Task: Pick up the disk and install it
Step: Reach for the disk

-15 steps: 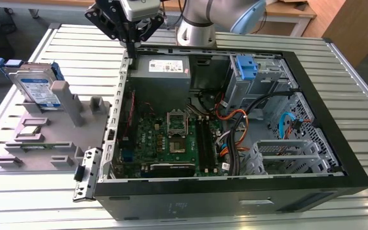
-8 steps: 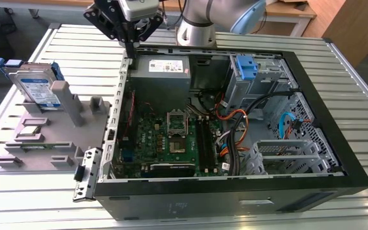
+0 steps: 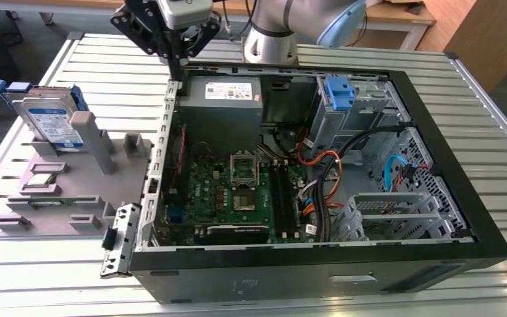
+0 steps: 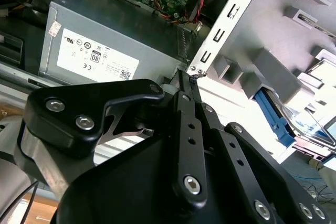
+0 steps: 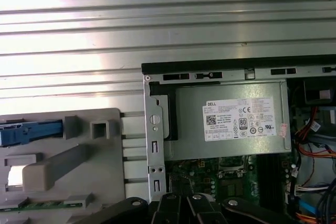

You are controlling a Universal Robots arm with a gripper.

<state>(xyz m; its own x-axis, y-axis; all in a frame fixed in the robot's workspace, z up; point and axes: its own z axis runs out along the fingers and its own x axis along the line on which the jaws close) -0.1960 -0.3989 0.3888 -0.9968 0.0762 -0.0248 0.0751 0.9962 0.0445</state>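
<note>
Disk (image 3: 49,122) stood upright in the grey holder (image 3: 68,198) at the exterior view's left, well apart from the gripper (image 3: 176,74). Arm pointed straight down over the PC case's (image 3: 324,267) corner, right by the power supply (image 3: 222,99). Fingers were pinched together, holding nothing.

Desk (image 3: 95,56): ribbed glossy metal. Disk (image 3: 53,125): silver metal, glossy label, blue plastic rails. Tool (image 3: 176,72): matt black links, shiny bolts. Power supply (image 5: 231,119): dull grey sheet metal, white paper sticker.

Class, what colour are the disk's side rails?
Blue rails on the disk, clearest in the exterior view.
</note>
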